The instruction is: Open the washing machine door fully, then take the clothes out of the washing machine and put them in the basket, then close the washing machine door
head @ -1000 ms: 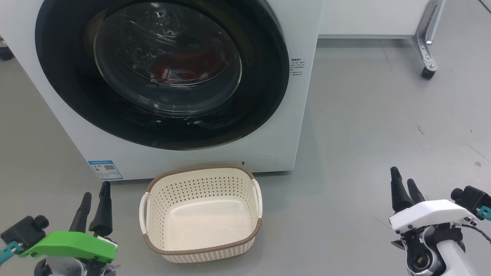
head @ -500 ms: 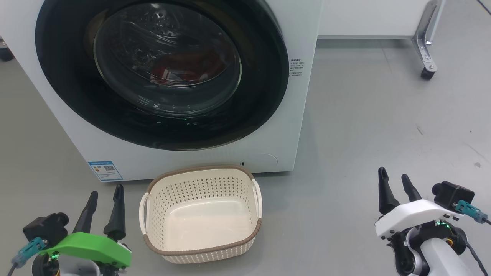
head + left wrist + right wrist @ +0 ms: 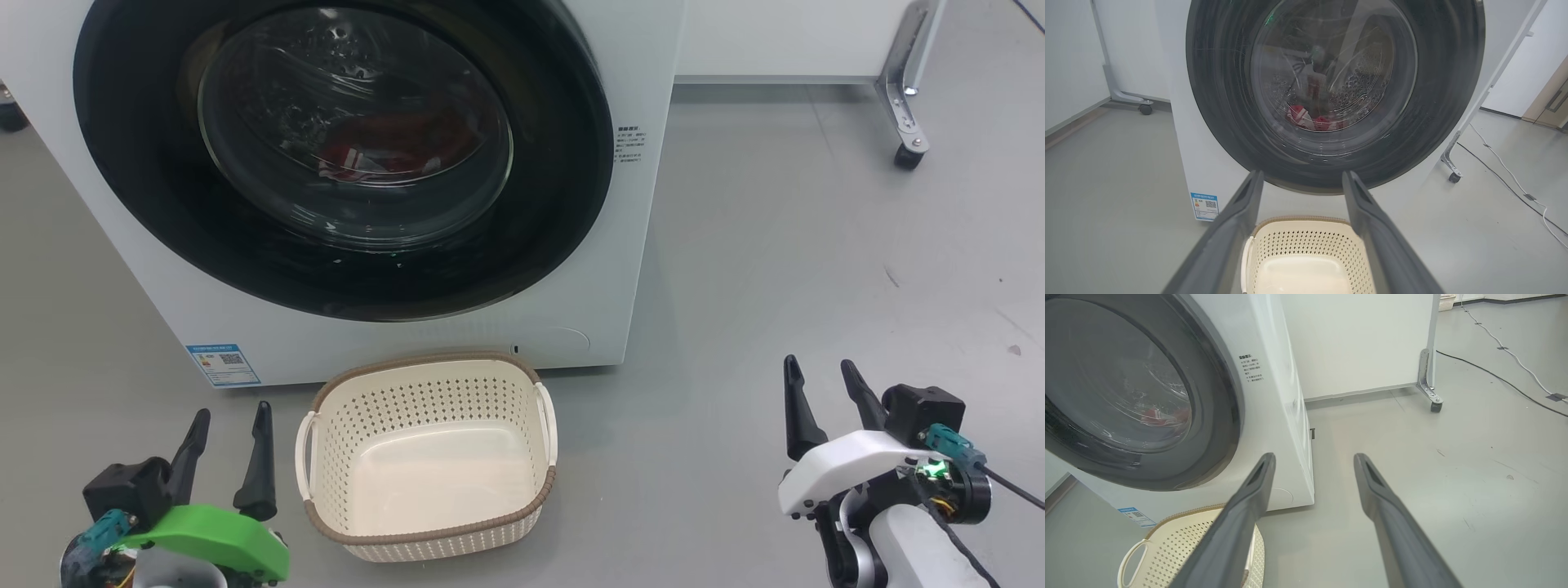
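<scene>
1. Low on the grey floor (image 3: 775, 245), on either side of the basket (image 3: 433, 356), both grippers hover clear of every object. The left gripper (image 3: 232, 411) has its two dark fingers spread wide and carries nothing. It sits just beside the basket's left handle.
2. The right gripper (image 3: 818, 363) is likewise spread wide and empty. It is well apart from the basket, over bare floor to the right of the machine's front corner.
3. The basket stands upright near the foot of the washing machine (image 3: 637, 245), directly below the door. Its interior is empty.
4. The washing machine door (image 3: 563, 163) appears to lie flush against the white front. The latch cannot be made out from this angle, so treat "shut" as probable, not confirmed. Neither gripper touches it.
5. The clothes (image 3: 392, 139) show as red fabric through the glass bowl, lying low inside the drum.
6. Progress assessment: no step of the task looks complete.
   - Door: not yet opened.
   - Clothes: all inside the machine, none in the basket.
   - Remaining: open the door fully, move the clothes to the basket, close the door.
</scene>
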Motion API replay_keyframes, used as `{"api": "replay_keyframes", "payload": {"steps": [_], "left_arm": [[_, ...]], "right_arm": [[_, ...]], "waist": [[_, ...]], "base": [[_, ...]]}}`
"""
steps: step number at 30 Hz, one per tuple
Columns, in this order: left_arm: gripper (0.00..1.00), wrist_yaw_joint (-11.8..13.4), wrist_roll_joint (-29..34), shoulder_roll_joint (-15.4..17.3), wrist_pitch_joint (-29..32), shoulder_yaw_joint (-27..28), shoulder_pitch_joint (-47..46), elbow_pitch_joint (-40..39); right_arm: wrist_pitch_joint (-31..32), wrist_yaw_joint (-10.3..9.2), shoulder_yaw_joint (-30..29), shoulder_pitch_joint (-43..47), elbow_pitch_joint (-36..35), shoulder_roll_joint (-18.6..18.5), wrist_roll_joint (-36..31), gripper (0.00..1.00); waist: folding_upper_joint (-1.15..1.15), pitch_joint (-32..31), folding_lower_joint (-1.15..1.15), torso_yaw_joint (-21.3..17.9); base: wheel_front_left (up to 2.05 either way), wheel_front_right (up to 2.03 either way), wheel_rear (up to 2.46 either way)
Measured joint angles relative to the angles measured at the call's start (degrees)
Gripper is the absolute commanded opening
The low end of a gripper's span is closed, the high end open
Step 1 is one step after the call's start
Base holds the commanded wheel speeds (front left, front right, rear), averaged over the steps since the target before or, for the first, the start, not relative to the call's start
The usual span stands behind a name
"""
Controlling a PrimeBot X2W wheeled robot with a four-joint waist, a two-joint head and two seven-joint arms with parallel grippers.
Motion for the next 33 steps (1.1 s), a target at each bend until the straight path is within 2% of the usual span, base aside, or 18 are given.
{"api": "replay_keyframes", "payload": {"steps": [23,33], "left_arm": [[1.0,2.58,14.86,-0.33,-3.85,-0.41,-1.69,5.26],[1.0,2.97,13.37,-1.92,-3.83,0.89,-1.78,8.11]], "right_arm": [[-3.71,-2.26,2.19,-1.65,2.27,0.12,-17.86,1.0],[-3.71,-2.76,0.19,-1.66,2.78,0.86,-18.35,1.0]], "waist": [[0.0,0.1,0.0,-0.11],[0.0,0.06,0.0,-0.11]], "base": [[0.0,0.0,0.0],[0.0,0.0,0.0]]}}
